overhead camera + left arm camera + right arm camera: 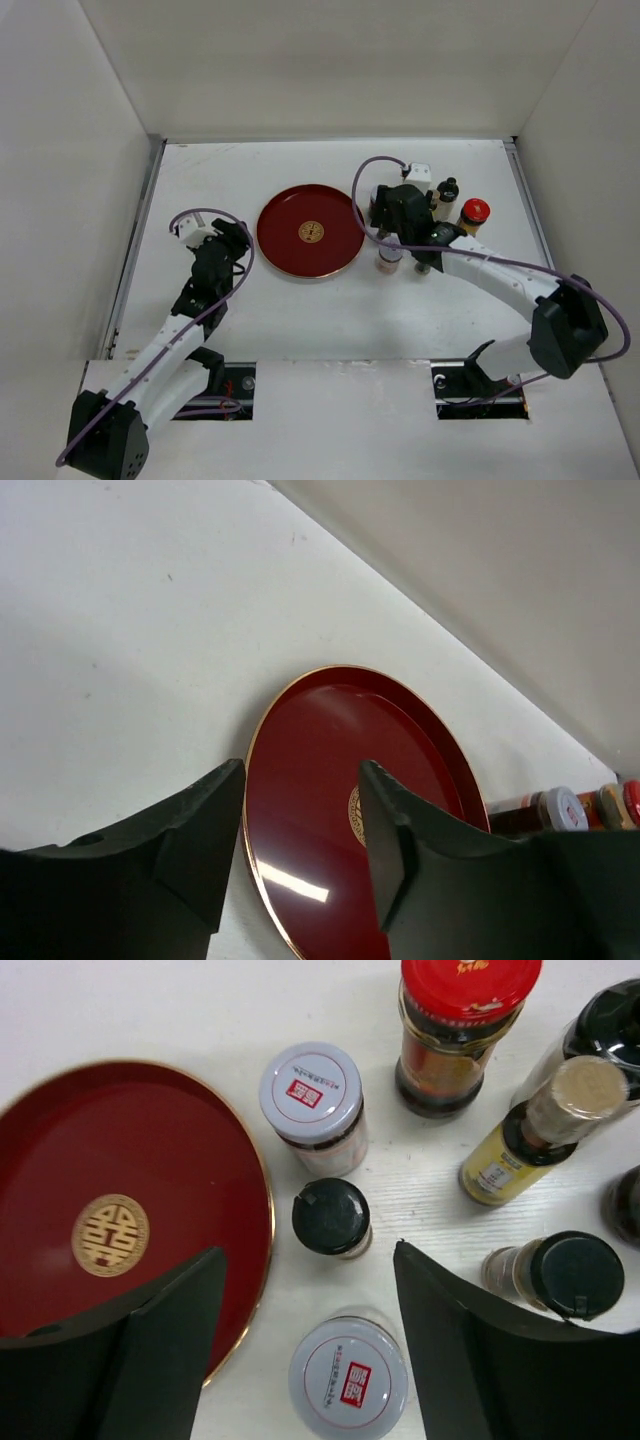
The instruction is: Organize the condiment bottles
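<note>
The condiment bottles stand in a cluster right of the round red tray (311, 232). In the right wrist view I see two white-lidded jars (311, 1090) (348, 1375), a small black-capped jar (331, 1216), a red-lidded jar (465, 990), a yellowish bottle (495, 1170) and a black-capped bottle (575, 1275). My right gripper (310, 1248) (396, 232) hovers open above them, its jaws either side of the nearer white-lidded jar without touching it. My left gripper (300, 770) (238, 240) is open and empty at the tray's left rim (400, 695).
White walls enclose the table on three sides. A red-lidded jar (474, 212) and a black-capped bottle (447, 188) stand on the cluster's right side. Some bottles (560, 808) show beyond the tray in the left wrist view.
</note>
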Robot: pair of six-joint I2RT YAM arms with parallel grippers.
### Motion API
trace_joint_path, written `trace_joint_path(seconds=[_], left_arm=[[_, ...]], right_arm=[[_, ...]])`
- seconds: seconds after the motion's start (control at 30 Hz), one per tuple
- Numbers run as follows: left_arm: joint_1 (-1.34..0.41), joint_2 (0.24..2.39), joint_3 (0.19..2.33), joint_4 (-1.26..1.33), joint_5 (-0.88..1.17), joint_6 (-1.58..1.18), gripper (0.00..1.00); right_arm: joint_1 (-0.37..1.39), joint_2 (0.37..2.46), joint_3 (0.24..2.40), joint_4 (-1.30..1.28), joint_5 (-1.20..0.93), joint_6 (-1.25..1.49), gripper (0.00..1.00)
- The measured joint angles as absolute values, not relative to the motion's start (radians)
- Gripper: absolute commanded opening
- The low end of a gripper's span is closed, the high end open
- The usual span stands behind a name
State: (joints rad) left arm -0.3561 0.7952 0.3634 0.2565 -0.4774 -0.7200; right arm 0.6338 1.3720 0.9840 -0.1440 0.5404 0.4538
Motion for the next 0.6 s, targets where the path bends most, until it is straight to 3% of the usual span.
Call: trace_joint_path(seconds=[0.2,0.6], left_arm=[[-0.347,0.809,0.339,0.258,-0.469,-0.752,0.58],[-0.347,0.827,0.314,0.296,-0.433,-0.767,0.59]], right_arm=[[0.602,1.501,1.05,-0.148,0.533,0.424,0.9],[0.503,1.734,1.243,-0.105,0.45,0.377,0.94]])
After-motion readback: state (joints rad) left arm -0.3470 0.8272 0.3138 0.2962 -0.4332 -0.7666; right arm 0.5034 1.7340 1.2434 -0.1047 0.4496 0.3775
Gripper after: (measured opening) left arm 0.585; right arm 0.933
